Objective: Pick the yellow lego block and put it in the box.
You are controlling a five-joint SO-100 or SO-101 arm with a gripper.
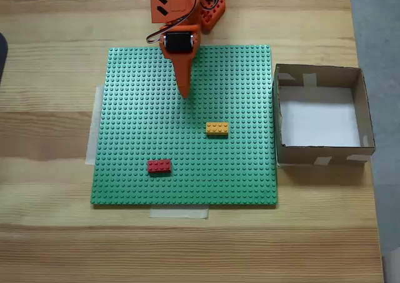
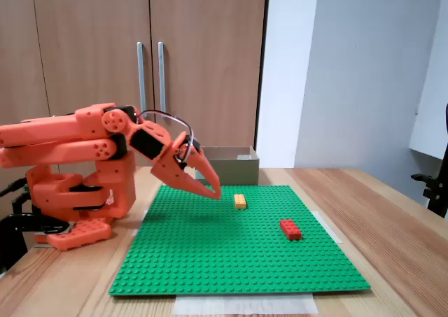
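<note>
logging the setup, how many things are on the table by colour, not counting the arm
yellow: 1, the brick
red: 1, the brick
green: 1, the baseplate
brown: 1, the box
total: 4

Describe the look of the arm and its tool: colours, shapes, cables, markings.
The arm is orange plastic throughout, built of blocky, rounded segments with small round holes, on an orange base. Black motor blocks sit in its joints, one just behind the tool. The tool is orange too, tapering to a long pointed beak. Thin dark cables loop over the wrist. No lettering or markings are legible.
</note>
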